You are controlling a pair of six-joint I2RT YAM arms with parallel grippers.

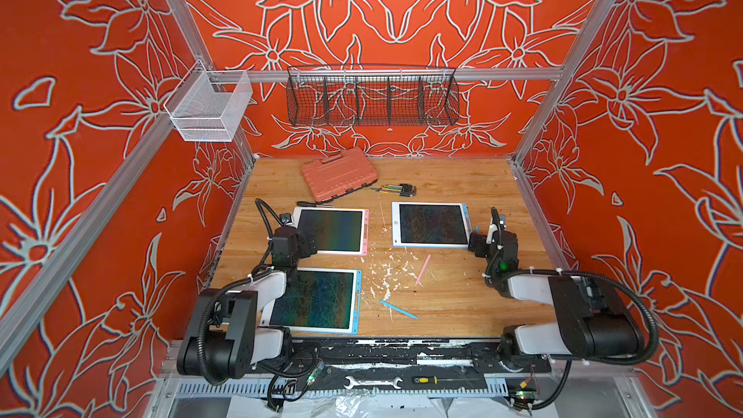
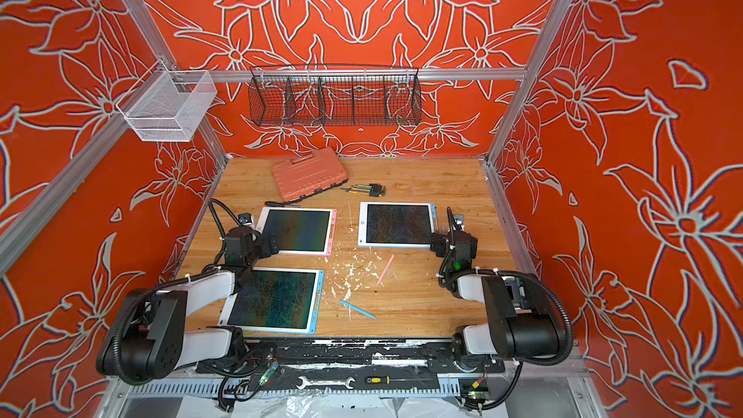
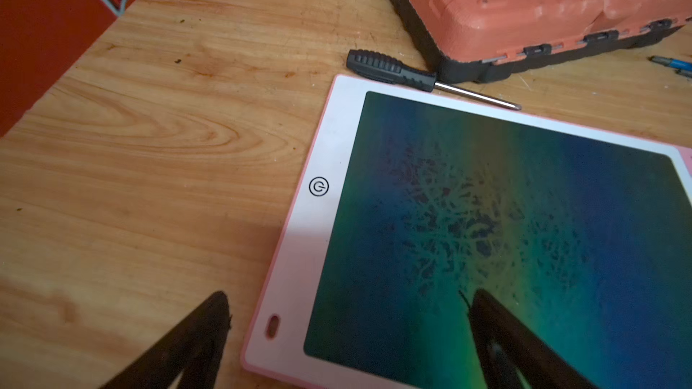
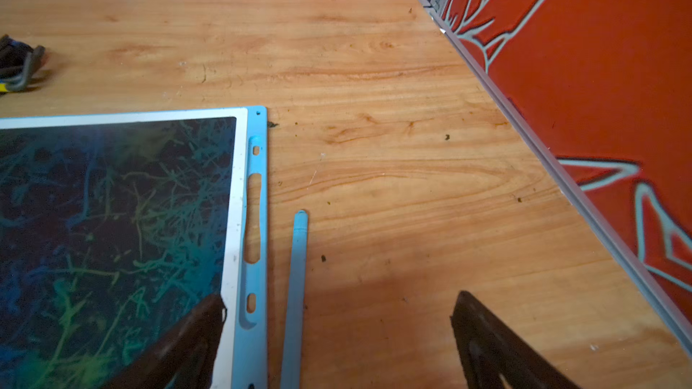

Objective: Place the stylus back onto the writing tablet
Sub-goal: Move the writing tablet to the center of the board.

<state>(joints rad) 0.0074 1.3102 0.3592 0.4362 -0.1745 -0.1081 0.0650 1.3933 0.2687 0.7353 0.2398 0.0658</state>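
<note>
Three writing tablets lie on the wooden table: a pink-edged tablet (image 1: 329,231) (image 3: 486,218), a blue-edged tablet (image 1: 432,225) (image 4: 112,218) at the right, and a second blue-edged tablet (image 1: 317,299) at the near left. A pink stylus (image 1: 423,269) and a blue stylus (image 1: 399,309) lie loose mid-table. Another blue stylus (image 4: 296,293) lies on the wood beside the right tablet's blue edge. My left gripper (image 3: 348,316) (image 1: 310,242) is open over the pink tablet's corner. My right gripper (image 4: 339,308) (image 1: 474,245) is open and empty, with that stylus lying between its fingers.
An orange tool case (image 1: 338,172), a black-handled screwdriver (image 3: 412,72) and a bundle of hex keys (image 1: 398,190) lie at the back. White flecks (image 1: 386,271) dot the table middle. A black wire basket (image 1: 372,96) and a white mesh basket (image 1: 209,104) hang on the frame.
</note>
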